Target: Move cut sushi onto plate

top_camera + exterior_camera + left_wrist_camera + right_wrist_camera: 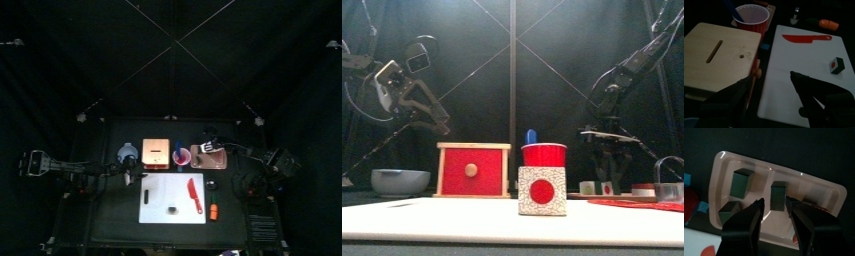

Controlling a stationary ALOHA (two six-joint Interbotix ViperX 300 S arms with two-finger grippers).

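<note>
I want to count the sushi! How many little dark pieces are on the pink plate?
3 that I can see on the plate: one tall piece near one end, one in the middle by the right gripper, one near the plate's edge. The jaws may hide more.

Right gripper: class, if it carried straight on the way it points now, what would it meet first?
Most likely the plate and the cut sushi on it. The right gripper hangs over the dish with its fingers apart, one piece between them. Height above the dish is unclear.

Red knife (pixel 805 38) on white cutting board (pixel 811 75), beside wooden box (pixel 721 55)
</note>
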